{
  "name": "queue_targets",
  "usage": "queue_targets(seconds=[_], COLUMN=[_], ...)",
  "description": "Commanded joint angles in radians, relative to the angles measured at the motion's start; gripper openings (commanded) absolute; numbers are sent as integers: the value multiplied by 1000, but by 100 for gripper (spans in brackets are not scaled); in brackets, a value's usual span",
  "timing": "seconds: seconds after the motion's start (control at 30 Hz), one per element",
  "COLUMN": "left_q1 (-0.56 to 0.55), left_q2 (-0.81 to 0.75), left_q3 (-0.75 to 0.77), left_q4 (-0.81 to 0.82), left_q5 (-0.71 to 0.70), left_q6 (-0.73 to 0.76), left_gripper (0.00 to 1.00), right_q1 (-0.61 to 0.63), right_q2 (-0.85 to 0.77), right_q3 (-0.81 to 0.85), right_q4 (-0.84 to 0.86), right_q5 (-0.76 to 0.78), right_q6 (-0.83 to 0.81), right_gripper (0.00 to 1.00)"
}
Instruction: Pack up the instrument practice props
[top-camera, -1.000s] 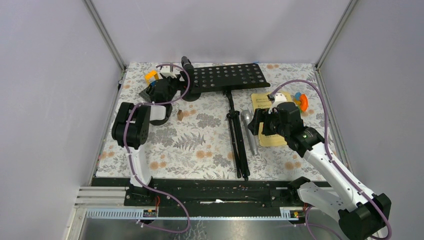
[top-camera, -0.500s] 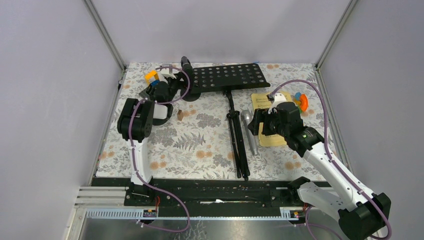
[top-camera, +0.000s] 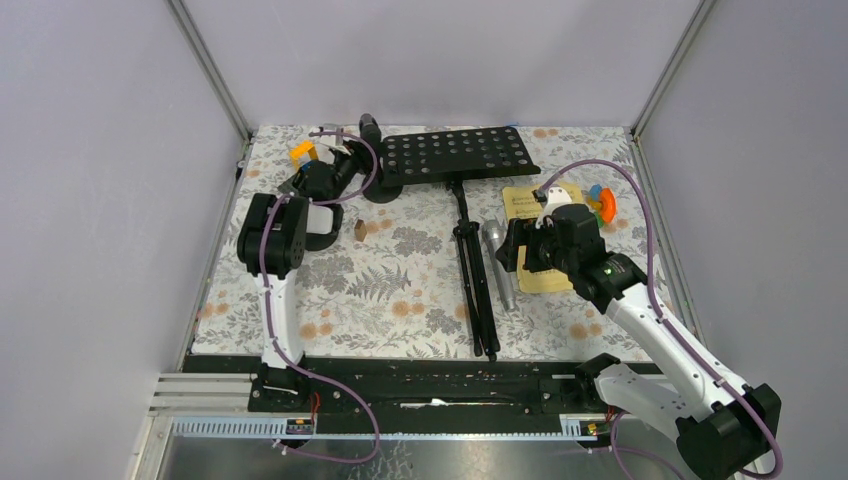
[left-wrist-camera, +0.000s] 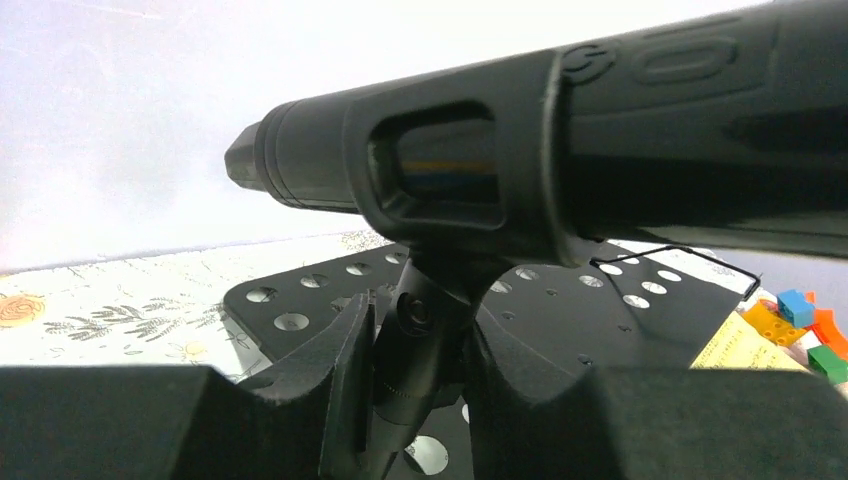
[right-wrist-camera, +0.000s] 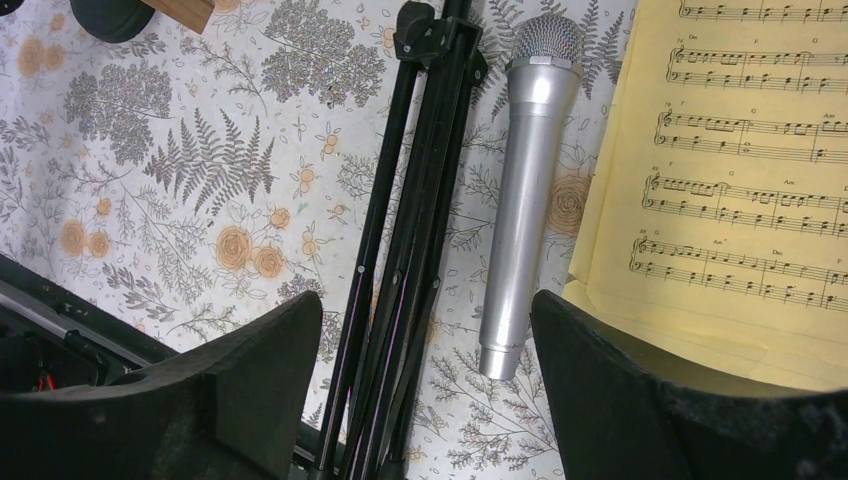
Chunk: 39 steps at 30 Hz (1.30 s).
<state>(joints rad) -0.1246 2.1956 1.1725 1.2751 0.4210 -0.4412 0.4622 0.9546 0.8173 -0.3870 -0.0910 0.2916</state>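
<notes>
The black microphone (left-wrist-camera: 560, 130) sits in a clip on a short disc-based post (left-wrist-camera: 420, 340) at the back left of the table. My left gripper (left-wrist-camera: 420, 400) is shut on the post's neck just under the clip, a finger on either side. To the right of it lies the black perforated music rack (top-camera: 460, 152), its folded tripod legs (right-wrist-camera: 400, 230) running toward the near edge. The silver microphone (right-wrist-camera: 525, 200) lies beside the legs, next to the yellow sheet music (right-wrist-camera: 740, 180). My right gripper (right-wrist-camera: 425, 400) hangs open above legs and silver microphone, holding nothing.
A second black disc base (top-camera: 322, 238) sits under the left arm, with a small wooden block (top-camera: 359, 230) beside it. A yellow-and-blue block build (top-camera: 303, 152) stands at the back left. An orange-green-blue toy (top-camera: 600, 200) lies past the sheet music.
The left jaws have closed in from wide open onto the post under the black microphone, and the left arm has edged toward it. The right arm has not moved.
</notes>
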Motion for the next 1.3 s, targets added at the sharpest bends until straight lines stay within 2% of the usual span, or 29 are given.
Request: queue_targets(seconds=[0.0,0.07,0.23,0.43,0.67,0.83,1.07,1.27], left_q1=[12,15,13,3,-59,-91,-97,-159], left_q2=[-37,-79,-216,-398,-506,-542,-600,-639], left_q3=[-8,-46,-153,-272,-398,-403,-323,-316], left_q4=[122,124,85,-53,-42,-25,-132,-180], left_q5=[66,41,-35,-71,-57,-75,-56,-75], left_q6=[-19,-2,80,160,176,198,219,213], left_gripper=[23,15,8,7,0,0,0,0], right_q1=[-2,-2,-2,-3,-2,-2,-2,-2], right_q2=[3,-3,-19,-39,-62,-80,-91,-95], right_q3=[25,26,26,24,26,32,33,36], right_q4=[-9,-9,-14,-18,-36,-54,-58,-61], right_q5=[-3,-6,-7,-9,-2,0,1,4], right_q6=[-12,-10,-7,4,10,12,23,27], right_gripper=[84,84,83,83,84,84,84,84])
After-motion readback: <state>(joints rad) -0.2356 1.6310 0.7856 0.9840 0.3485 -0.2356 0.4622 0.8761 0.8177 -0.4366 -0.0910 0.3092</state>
